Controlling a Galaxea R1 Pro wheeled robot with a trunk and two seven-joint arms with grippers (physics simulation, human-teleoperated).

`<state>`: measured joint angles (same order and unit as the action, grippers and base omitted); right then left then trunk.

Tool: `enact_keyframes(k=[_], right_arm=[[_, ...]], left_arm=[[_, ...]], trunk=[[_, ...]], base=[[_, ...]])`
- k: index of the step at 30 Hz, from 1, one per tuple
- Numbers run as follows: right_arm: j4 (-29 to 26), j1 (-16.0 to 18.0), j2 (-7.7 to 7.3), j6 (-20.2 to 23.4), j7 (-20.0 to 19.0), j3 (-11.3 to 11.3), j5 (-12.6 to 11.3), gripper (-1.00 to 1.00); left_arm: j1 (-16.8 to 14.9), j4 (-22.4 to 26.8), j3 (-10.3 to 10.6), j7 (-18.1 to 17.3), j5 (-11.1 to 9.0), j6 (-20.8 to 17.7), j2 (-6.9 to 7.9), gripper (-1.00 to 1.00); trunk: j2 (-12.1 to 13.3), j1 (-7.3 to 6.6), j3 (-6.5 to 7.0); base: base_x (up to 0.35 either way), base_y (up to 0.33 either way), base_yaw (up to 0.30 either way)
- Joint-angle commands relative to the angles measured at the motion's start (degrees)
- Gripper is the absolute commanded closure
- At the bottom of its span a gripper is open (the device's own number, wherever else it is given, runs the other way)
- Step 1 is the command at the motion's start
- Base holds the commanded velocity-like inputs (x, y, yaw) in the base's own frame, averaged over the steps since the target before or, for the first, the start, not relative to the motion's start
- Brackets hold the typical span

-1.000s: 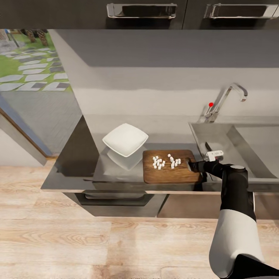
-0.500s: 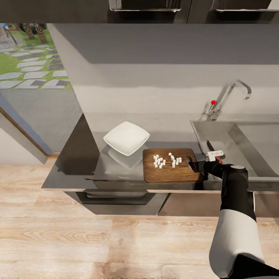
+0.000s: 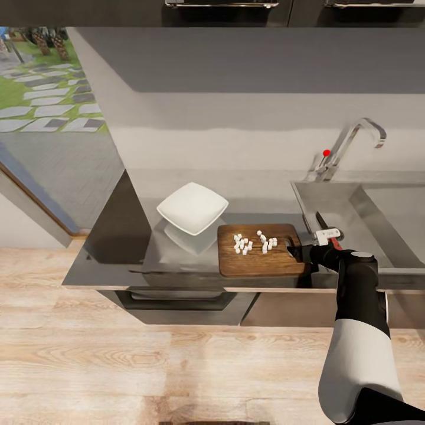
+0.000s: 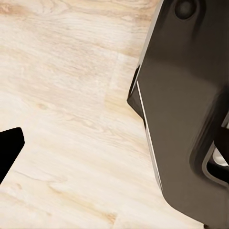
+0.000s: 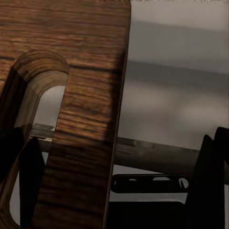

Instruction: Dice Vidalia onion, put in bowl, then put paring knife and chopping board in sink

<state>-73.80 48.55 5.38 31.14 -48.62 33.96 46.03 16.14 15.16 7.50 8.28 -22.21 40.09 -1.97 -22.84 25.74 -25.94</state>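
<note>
Right gripper (image 3: pixel 293 252): sat at the slot-handle end of the chopping board (image 3: pixel 260 261), one finger (image 5: pixel 26 183) through the oval slot; jaws apart around the wood, a firm clamp could not be told. Board's long axis ran away from the gripper toward the bowl (image 3: pixel 192 208), just beyond its far end. Diced onion (image 3: pixel 254 242): lay on the board ahead of the fingers. Paring knife (image 3: pixel 326 227): just behind the gripper, in the sink (image 3: pixel 378 227). Right arm nearer. Left gripper (image 4: pixel 7 152): state could not be told.

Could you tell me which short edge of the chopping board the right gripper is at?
The slotted edge facing the sink: the right gripper meets the chopping board there, away from the bowl.
</note>
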Motion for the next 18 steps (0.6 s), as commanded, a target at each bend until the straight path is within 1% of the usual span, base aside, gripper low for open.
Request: enact_keyframes(k=[1,8,18], right_arm=[[-0.03,0.05,0.06,0.5,-0.51,0.15,0.47,-1.0],[-0.03,0.05,0.06,0.5,-0.44,0.2,0.47,-1.0],[-0.03,0.05,0.01,0.5,-0.42,0.23,0.47,-1.0]], left_arm=[[0.03,0.13,0.5,0.56,-0.1,0.07,0.04,-1.0],[0.03,0.13,0.5,0.59,-0.1,0.07,0.04,-1.0],[0.03,0.13,0.5,0.6,-0.08,0.07,0.04,-1.0]], trunk=[[-0.08,0.05,-0.15],[-0.08,0.05,-0.5],[-0.08,0.05,-0.56]], base=[[0.0,0.0,0.0],[0.0,0.0,0.0],[0.0,0.0,0.0]])
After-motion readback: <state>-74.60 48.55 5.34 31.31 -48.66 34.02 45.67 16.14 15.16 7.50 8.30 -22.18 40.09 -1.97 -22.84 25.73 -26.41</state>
